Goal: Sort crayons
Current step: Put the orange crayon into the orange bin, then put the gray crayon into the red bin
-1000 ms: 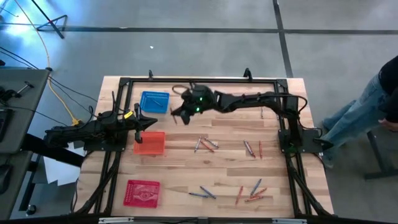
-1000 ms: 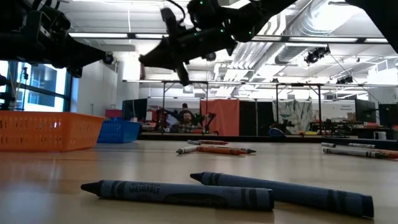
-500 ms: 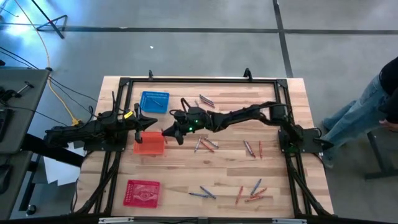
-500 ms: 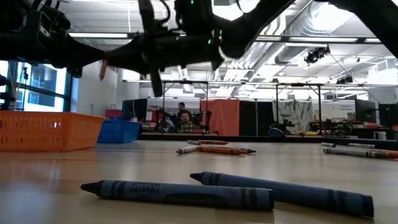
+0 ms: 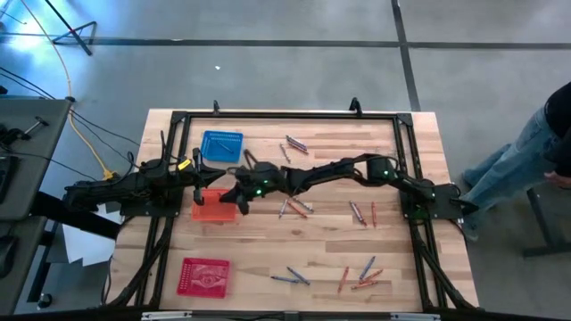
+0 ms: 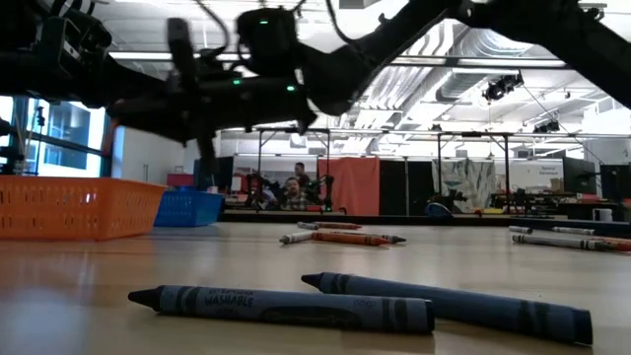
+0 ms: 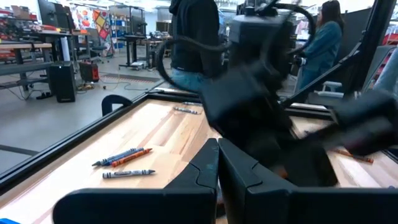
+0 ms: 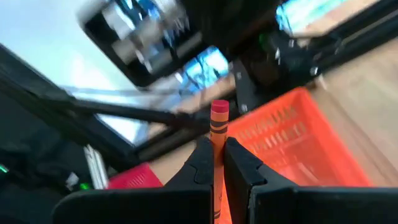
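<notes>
My right gripper (image 5: pixel 236 198) is shut on an orange crayon (image 8: pixel 218 127) in the air, at the right edge of the orange mesh basket (image 5: pixel 214 205), which also shows in the right wrist view (image 8: pixel 292 143). My left gripper (image 5: pixel 205 176) is shut and empty, waiting just beyond the orange basket's far side; it also shows in the left wrist view (image 7: pixel 217 155). Loose crayons lie flat on the table in groups: at the middle (image 5: pixel 294 207), at the far side (image 5: pixel 293 144), at the right (image 5: pixel 359 212) and at the near side (image 5: pixel 357 275). My right gripper pinches the orange crayon's wrapped shaft (image 8: pixel 217 149) between its two fingers (image 8: pixel 200 163). The crayon runs along the fingers, and its reddish end (image 8: pixel 219 109) sticks out past their tips. It is lifted clear of the table.
A blue basket (image 5: pixel 221 145) stands at the far left and a red basket (image 5: pixel 203 275) at the near left. Two blue crayons (image 6: pixel 286 306) lie close to the low camera. People stand in the room beyond the table (image 7: pixel 193 37).
My right gripper has travelled from beside the blue basket toward the table's left and near edges, to the orange basket's right edge, carrying the crayon in its shut fingers.
</notes>
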Robot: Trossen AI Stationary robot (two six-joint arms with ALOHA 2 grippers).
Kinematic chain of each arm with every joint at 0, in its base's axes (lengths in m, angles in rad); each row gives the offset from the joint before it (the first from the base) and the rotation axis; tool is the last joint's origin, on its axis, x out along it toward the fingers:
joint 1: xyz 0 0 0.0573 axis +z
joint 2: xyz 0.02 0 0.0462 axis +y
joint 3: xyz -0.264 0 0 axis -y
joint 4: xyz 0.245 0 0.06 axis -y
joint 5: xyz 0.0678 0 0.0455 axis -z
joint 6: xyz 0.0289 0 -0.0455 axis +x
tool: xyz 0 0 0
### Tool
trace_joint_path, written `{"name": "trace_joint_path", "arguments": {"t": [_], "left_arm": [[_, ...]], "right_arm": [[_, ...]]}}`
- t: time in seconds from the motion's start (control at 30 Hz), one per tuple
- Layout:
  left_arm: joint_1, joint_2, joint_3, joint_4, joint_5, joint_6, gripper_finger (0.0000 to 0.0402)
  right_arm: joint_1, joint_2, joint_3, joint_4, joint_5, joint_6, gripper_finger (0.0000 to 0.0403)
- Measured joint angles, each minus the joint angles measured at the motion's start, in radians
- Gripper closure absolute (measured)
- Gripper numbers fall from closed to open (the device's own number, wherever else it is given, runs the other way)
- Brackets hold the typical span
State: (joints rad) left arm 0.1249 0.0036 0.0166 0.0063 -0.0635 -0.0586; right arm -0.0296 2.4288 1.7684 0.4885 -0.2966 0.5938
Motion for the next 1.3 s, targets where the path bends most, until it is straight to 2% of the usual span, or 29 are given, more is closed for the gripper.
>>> {"name": "trace_joint_path", "arguments": {"t": [0.17,0.37,0.7,0.87,1.07,1.17,1.3], "left_arm": [[0.0,0.0,0.0,0.0,0.0,0.0,0.0401],[0.0,0.0,0.0,0.0,0.0,0.0,0.0401],[0.0,0.0,0.0,0.0,0.0,0.0,0.0401],[0.0,0.0,0.0,0.0,0.0,0.0,0.0401],[0.0,0.0,0.0,0.0,0.0,0.0,0.0401],[0.0,0.0,0.0,0.0,0.0,0.0,0.0401],[0.0,0.0,0.0,0.0,0.0,0.0,0.0401]], "right_arm": [[-0.002,0.035,0.127,-0.184,0.006,-0.085,0.0402],[-0.002,0.04,0.154,-0.22,0.058,-0.15,0.0396],[-0.011,0.04,0.154,-0.262,0.066,-0.147,0.0288],[-0.014,0.038,0.154,-0.292,0.057,-0.148,0.0263],[-0.04,-0.021,0.154,-0.485,0.061,-0.216,0.0267],[-0.049,-0.078,0.154,-0.642,0.067,-0.297,0.0273],[-0.046,-0.155,0.154,-0.948,0.18,-0.403,0.0279]]}}
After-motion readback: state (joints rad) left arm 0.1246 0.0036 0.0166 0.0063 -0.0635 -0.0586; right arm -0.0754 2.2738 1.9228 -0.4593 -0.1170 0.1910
